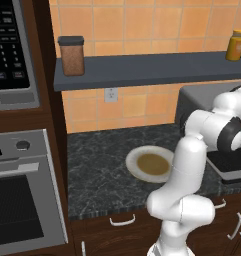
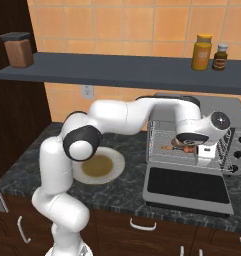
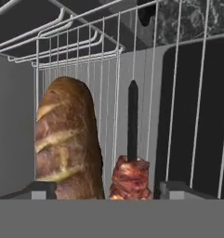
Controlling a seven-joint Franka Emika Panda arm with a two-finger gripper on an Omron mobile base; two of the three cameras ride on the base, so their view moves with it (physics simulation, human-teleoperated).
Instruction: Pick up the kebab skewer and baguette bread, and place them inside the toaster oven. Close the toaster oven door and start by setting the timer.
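We see the kebab skewer and baguette bread lying parallel, just beside each other, on the toaster oven rack, between our gripper fingers spread wide, holding nothing.

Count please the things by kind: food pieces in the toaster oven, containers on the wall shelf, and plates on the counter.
Food pieces in the toaster oven: 2, the baguette bread and the kebab skewer
Containers on the shelf: 3, the brown canister, the yellow jar and the dark bottle
Plates: 1, the plate
Total: 6
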